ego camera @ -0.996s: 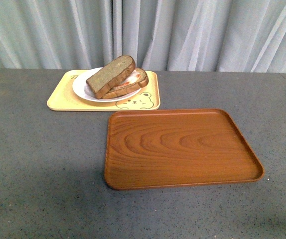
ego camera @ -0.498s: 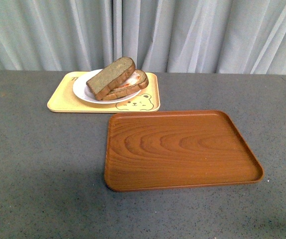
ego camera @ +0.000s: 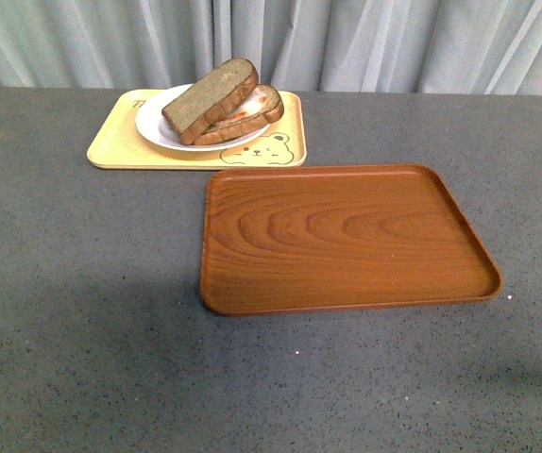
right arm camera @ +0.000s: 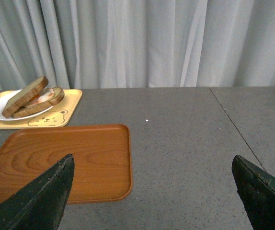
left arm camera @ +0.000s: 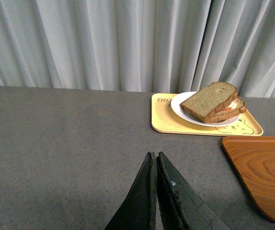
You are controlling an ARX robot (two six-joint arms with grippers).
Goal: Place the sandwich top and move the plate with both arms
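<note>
Surface: a grey speckled tabletop (ego camera: 82,311) is seen, backed by a pale grey pleated curtain (ego camera: 365,42).
Sandwich top: the thick slice of brown speckled wholegrain bread with a darker crust (ego camera: 210,98) is propped at a tilt, one edge raised, against the thinner slice bearing egg (ego camera: 248,110); both are held on the plate.
Plate: the round plain white shallow plate (ego camera: 151,125) is seated on the yellow rectangular tray printed with a bear face (ego camera: 110,151), at the far left of the table.
Wooden tray: a brown wood-grain rectangular tray with rounded corners (ego camera: 347,236) is laid flat, nearer than the yellow tray and just beside it, no strip of table being left between them; nothing is carried on it.
Left gripper: the black left gripper (left arm camera: 155,158) is seen in the left wrist view with its two fingers pressed together at the tips; nothing is gripped; it is held over bare table, well apart from the plate.
Right gripper: the black right gripper (right arm camera: 154,165) is seen in the right wrist view with its fingers (right arm camera: 46,191) spread wide to the frame edges; nothing is held; the wooden tray lies beyond one finger.
</note>
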